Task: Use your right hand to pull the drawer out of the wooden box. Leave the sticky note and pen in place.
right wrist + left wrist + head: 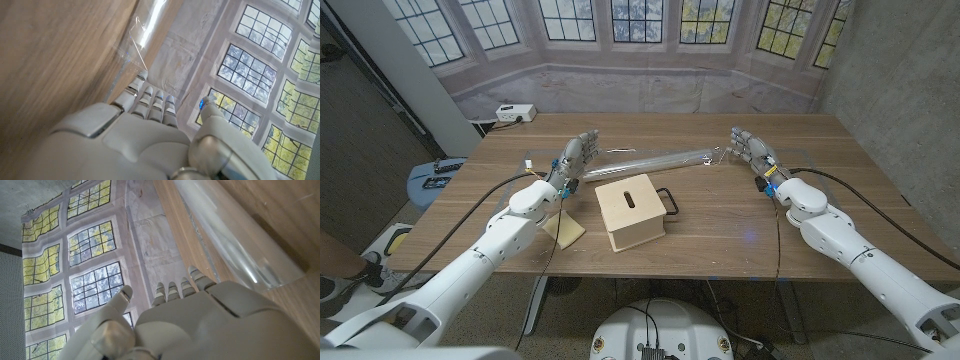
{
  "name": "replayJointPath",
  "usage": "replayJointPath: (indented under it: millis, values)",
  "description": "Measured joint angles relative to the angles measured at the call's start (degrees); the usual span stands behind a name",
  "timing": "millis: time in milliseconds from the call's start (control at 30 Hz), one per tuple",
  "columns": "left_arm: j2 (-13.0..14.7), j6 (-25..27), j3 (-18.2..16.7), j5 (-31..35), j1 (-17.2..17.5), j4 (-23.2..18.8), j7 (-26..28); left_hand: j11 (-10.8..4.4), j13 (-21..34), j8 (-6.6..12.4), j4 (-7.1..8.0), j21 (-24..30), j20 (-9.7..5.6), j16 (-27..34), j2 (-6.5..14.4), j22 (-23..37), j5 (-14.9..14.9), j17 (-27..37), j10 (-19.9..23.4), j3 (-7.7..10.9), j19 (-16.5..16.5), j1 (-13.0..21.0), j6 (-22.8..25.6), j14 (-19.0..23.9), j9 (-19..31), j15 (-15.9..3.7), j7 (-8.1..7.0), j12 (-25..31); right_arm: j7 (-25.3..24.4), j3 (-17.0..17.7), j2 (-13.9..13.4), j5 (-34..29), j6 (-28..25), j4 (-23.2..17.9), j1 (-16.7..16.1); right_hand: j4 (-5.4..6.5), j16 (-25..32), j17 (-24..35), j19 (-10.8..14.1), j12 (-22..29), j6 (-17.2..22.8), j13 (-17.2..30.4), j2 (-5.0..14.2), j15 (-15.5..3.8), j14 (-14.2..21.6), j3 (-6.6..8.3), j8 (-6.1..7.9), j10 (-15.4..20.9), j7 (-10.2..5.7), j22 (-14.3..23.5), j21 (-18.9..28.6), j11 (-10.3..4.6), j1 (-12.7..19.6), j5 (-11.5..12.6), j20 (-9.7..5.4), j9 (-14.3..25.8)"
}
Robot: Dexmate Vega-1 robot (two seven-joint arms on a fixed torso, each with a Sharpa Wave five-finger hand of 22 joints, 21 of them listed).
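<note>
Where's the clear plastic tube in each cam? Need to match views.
Head view: the clear tube lies on the table behind the wooden box, running between the two hands.
Left wrist view: the tube runs along the wood, just beyond the left hand.
Right wrist view: its clear end sits past the right hand.
Shared landmark: the window backdrop.

Smooth white arms with fat round joints. Black cables along each. Pale grey left robot hand [578, 152], right robot hand [747, 146].
</note>
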Motion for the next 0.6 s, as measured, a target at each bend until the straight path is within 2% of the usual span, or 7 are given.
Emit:
replayJointPath:
  millis: [167, 267, 600]
  values:
    - [0.2, 0.1, 0.1, 0.0, 0.0, -0.2, -0.3, 0.00, 0.0, 0.00, -0.21, 0.0, 0.00, 0.0, 0.3, 0.0, 0.0, 0.0, 0.0, -0.03, 0.0, 0.3, 0.0, 0.0, 0.0, 0.00, 0.00, 0.0, -0.1, -0.1, -0.9, -0.5, -0.8, 0.0, -0.2, 0.00, 0.0, 0.0, 0.0, 0.0, 0.3, 0.0, 0.00, 0.00, 0.0, 0.00, 0.20, 0.0, -0.31, 0.0, 0.0, 0.00, 0.0, 0.0, 0.01, 0.0]
    - [0.2, 0.2, 0.2, 0.0, 0.0, -0.3, -0.4, 0.00, 0.0, 0.00, -0.29, 0.0, 0.00, 0.0, 0.3, 0.0, 0.0, 0.0, 0.0, 0.05, 0.0, 0.3, 0.0, 0.0, 0.0, 0.00, 0.00, 0.0, -0.1, -0.1, -1.4, -0.6, -1.1, 0.0, -0.3, 0.00, 0.0, 0.0, 0.2, 0.0, 0.3, 0.0, 0.00, 0.00, 0.0, 0.00, 0.20, 0.0, -0.31, 0.0, 0.0, 0.00, 0.0, 0.0, 0.62, 0.0]
    - [0.5, 0.6, 0.5, 0.3, -0.1, -0.8, -0.6, 0.00, 0.0, 0.00, -0.46, 0.0, 0.00, 0.0, 0.3, 0.0, 0.0, 0.0, 0.0, 0.21, 0.0, 0.3, 0.3, 0.0, 0.0, 0.00, 0.31, 0.0, -0.2, 0.4, -3.3, -1.0, -2.2, -0.8, -0.8, -0.23, 0.0, 0.0, 0.2, 0.0, 0.3, 0.0, 0.00, -0.24, 0.2, -0.24, 0.20, 0.0, -0.31, 0.0, 0.0, 0.00, 0.0, 0.0, 0.61, 0.0]
